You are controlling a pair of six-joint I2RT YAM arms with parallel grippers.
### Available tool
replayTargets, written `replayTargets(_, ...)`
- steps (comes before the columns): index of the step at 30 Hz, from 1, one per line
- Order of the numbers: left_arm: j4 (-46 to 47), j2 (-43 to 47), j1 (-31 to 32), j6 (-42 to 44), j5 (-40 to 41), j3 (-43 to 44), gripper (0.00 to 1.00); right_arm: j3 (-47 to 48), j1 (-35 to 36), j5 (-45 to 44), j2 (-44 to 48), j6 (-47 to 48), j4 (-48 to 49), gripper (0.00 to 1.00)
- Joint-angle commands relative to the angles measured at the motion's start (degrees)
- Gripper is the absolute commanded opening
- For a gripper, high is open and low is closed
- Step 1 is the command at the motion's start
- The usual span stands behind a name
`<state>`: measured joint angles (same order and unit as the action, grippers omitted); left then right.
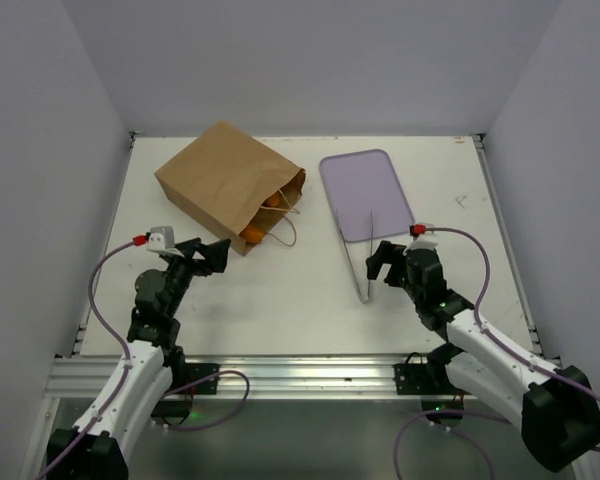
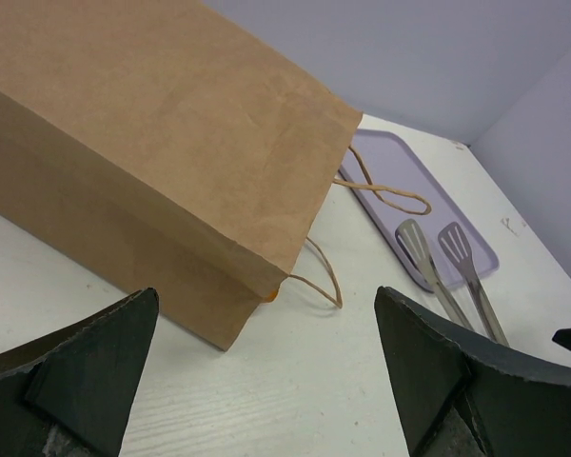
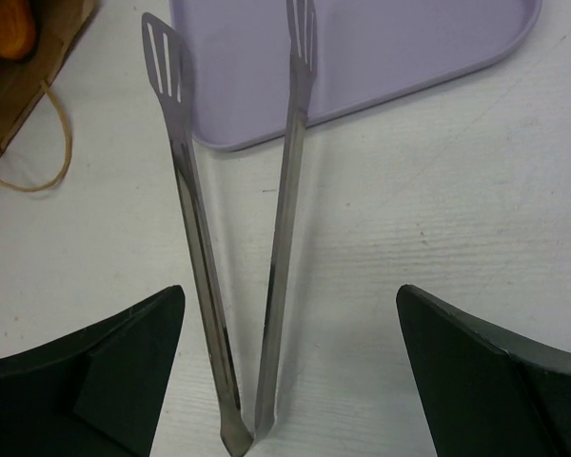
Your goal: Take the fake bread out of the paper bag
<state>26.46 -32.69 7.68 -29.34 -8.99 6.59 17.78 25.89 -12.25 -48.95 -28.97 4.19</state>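
Note:
The brown paper bag (image 1: pixel 223 183) lies on its side at the back left, its mouth facing right with string handles (image 2: pixel 316 282) trailing on the table. Orange fake bread (image 1: pixel 263 224) shows inside the mouth; only a sliver of it (image 2: pixel 273 296) peeks out in the left wrist view, and a rounded end (image 3: pixel 6 25) shows in the right wrist view. My left gripper (image 1: pixel 212 255) is open just in front of the bag's near corner, holding nothing. My right gripper (image 1: pixel 380 262) is open above the hinged end of the metal tongs (image 3: pixel 284 200), apart from them.
A flat lavender tray (image 1: pixel 364 190) lies right of the bag. The tongs (image 1: pixel 366 262) rest with their slotted tips on the tray's near edge and their joined end on the white table. Grey walls enclose the table on three sides.

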Motion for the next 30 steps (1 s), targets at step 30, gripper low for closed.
replayTargets(30, 0.0, 1.75, 0.58, 2.18, -3.05, 1.32, 1.0, 0.68, 11.55, -10.68, -10.55, 1.72, 14.36, 0.99)
